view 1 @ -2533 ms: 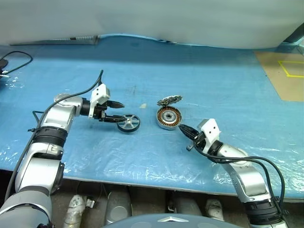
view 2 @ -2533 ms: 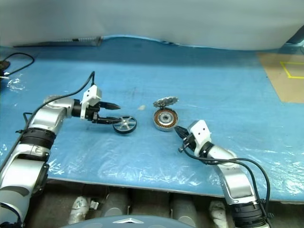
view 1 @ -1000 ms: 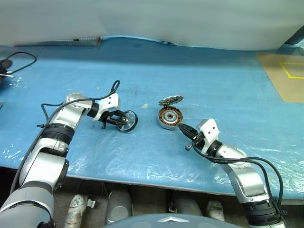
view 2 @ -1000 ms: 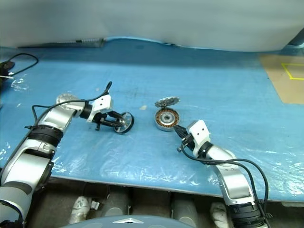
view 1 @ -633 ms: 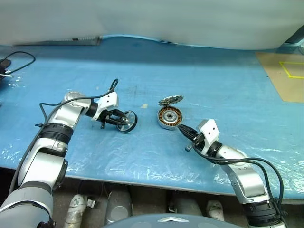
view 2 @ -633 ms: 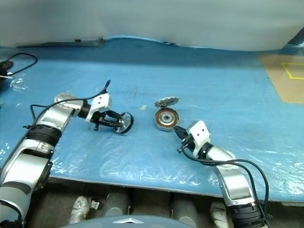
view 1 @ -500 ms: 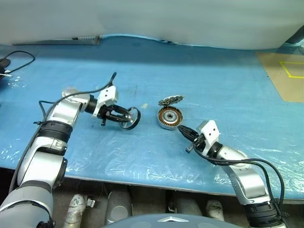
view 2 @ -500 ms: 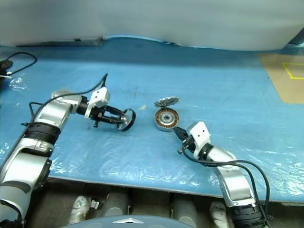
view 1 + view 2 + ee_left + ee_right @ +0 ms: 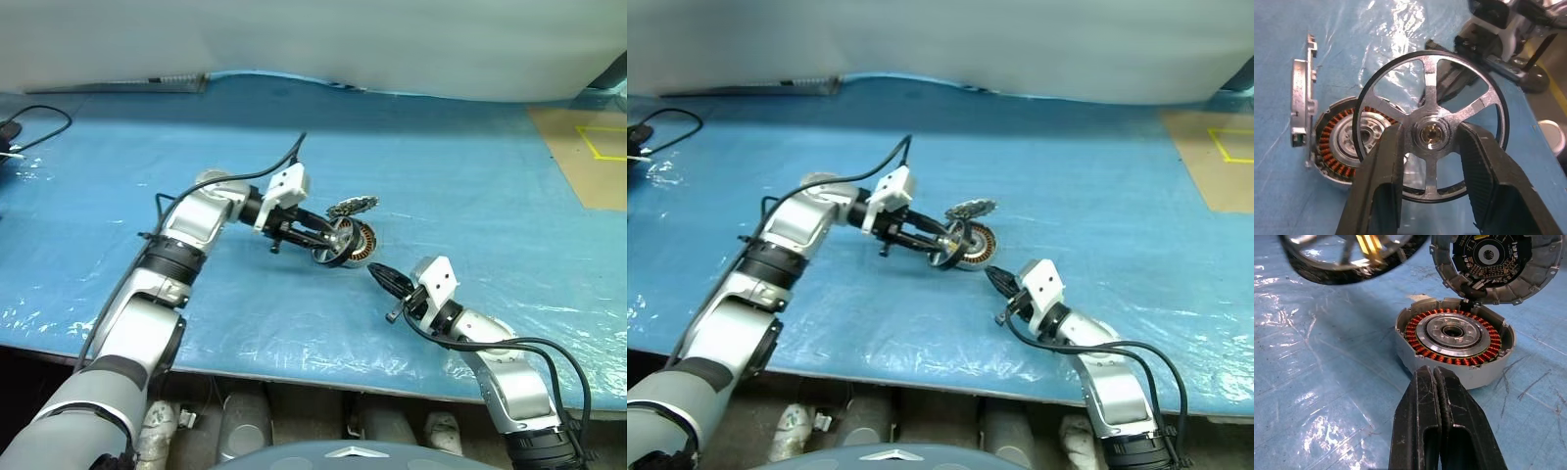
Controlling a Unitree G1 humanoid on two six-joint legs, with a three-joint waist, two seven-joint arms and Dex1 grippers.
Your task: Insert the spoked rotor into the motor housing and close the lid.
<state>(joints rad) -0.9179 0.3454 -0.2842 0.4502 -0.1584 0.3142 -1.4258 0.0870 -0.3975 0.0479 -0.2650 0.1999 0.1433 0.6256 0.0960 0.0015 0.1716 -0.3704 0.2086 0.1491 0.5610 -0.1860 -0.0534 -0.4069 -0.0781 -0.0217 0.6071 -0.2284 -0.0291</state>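
left pincer point(image 9: 1430, 161) clamped on the spoked rotor point(image 9: 1431, 133) at its hub, wheel up off the bench point(image 9: 470, 176), tilted, just beside the motor housing point(image 9: 1457, 345). right pincer point(image 9: 1442, 396) pressed shut with nothing in it, near the front wall of the housing. lid point(image 9: 1496, 264) standing open, joined at the far edge of the cup.

probably hard metal, small and light, smooth and a bit slippy. best held by the middle hub, as now, not the thin spokes. copper wires in the cup likely easy to scratch, so a gentle, straight drop. lid maybe best pushed on its plain back.

No legible txt or labels.
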